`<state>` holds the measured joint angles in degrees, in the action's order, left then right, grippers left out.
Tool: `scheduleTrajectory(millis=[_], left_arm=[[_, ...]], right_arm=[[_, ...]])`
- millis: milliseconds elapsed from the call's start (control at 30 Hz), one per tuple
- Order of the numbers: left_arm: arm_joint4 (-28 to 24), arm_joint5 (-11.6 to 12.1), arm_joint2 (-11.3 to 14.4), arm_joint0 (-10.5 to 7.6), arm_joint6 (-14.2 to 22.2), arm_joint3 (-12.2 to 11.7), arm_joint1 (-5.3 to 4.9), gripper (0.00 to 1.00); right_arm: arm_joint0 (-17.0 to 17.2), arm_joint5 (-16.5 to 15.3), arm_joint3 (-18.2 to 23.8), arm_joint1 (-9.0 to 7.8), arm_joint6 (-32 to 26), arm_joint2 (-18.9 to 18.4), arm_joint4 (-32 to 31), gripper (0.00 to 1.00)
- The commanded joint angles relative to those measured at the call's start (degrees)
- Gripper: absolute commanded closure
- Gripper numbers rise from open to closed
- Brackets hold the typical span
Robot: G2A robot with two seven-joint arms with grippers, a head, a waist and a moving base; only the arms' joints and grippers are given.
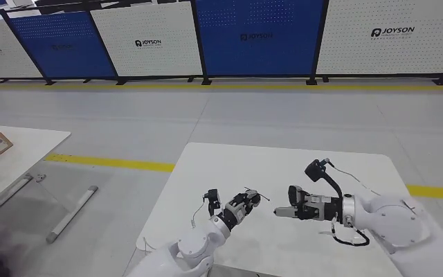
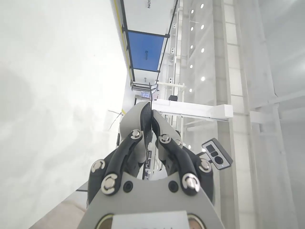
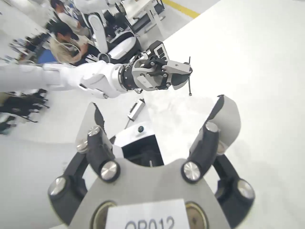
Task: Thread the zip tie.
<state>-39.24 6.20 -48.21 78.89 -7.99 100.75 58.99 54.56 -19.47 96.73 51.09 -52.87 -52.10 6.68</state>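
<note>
A thin black zip tie is pinched crosswise in my left gripper, which is shut on it above the white table. In the left wrist view the tie sticks out past the closed fingertips of the left gripper. The right wrist view shows the tie hanging from the left gripper, its small head at the lower end. My right gripper stands open and empty a short way from the tie, facing it; its fingers are spread wide.
Both arms hover over the near middle of the table. A second white table stands to the left across a strip of floor. Blue and white pegboard panels line the far side.
</note>
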Motion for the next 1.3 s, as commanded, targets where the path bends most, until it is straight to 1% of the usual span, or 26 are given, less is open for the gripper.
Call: scheduleTrajectory(millis=[0, 33, 67, 167, 233, 267, 300, 600, 667, 733, 800, 867, 900, 1133, 1267], left_arm=[[2.8, 3.4, -0.2, 0.64, 0.3, -0.2, 0.07, 1.0], [4.1, 5.0, -0.3, 1.31, 0.4, -0.4, 0.1, 1.0], [4.9, 5.8, -0.4, 1.68, 0.4, -0.3, 0.12, 1.0], [7.7, 8.2, -0.9, 2.96, -0.1, 0.2, 0.17, 1.0], [8.7, 9.0, -1.1, 3.6, 0.2, 0.5, 0.22, 1.0], [8.7, 9.3, -1.2, 3.94, 0.4, 0.6, 0.29, 1.0], [8.7, 9.3, -1.2, 3.94, 0.4, 0.6, 0.29, 1.0], [8.7, 9.3, -1.2, 3.94, 0.4, 0.6, 0.29, 1.0], [8.7, 9.4, -1.5, 3.86, -0.9, 0.5, 0.49, 1.0], [9.0, 9.3, -1.2, 3.71, -2.2, 0.5, 0.88, 1.0], [11.7, 9.5, -0.5, 3.39, -3.8, -0.2, 1.32, 1.0], [14.4, 9.4, 0.4, 3.12, -4.3, -1.2, 1.69, 1.0], [15.2, 9.7, 0.8, 2.97, -4.9, -1.6, 1.9, 1.0], [15.2, 9.7, 0.8, 2.97, -4.9, -1.6, 1.9, 1.0], [13.7, 8.8, 0.5, 3.55, -4.3, -0.4, 2.24, 1.0]], right_arm=[[-0.6, 0.0, -3.2, 0.49, -1.7, 0.3, 5.5, 0.0], [-1.0, 0.0, -4.7, 0.92, -2.5, 0.7, 8.0, 0.0], [-1.2, 0.0, -6.0, 1.26, -2.9, 0.9, 9.4, 0.0], [-2.3, 0.0, -9.8, 2.43, -4.6, 2.1, 11.1, 0.0], [-3.0, 0.0, -12.7, 3.35, -5.6, 3.4, 12.6, 0.0], [-3.9, 0.0, -14.7, 4.07, -7.6, 4.7, 14.0, 0.0], [-4.1, 0.0, -15.2, 4.27, -8.0, 5.0, 14.5, 0.0], [-4.1, 0.0, -15.2, 4.27, -8.0, 5.0, 14.5, 0.0], [-3.5, 0.0, -14.8, 4.36, -7.6, 5.2, 15.0, 0.0], [-3.1, 0.0, -16.4, 4.72, -8.2, 5.5, 17.0, 0.0], [-3.6, 0.0, -18.9, 5.58, -9.9, 6.8, 19.5, 0.0], [-4.8, 0.0, -21.6, 6.5, -9.1, 8.0, 18.8, 0.0], [-4.9, 0.0, -21.8, 6.67, -8.9, 8.2, 18.8, 0.0], [-4.7, 0.1, -21.5, 6.68, -8.5, 8.3, 18.4, 0.0], [-4.0, 0.8, -19.8, 6.74, -8.5, 7.9, 17.7, 0.0]])
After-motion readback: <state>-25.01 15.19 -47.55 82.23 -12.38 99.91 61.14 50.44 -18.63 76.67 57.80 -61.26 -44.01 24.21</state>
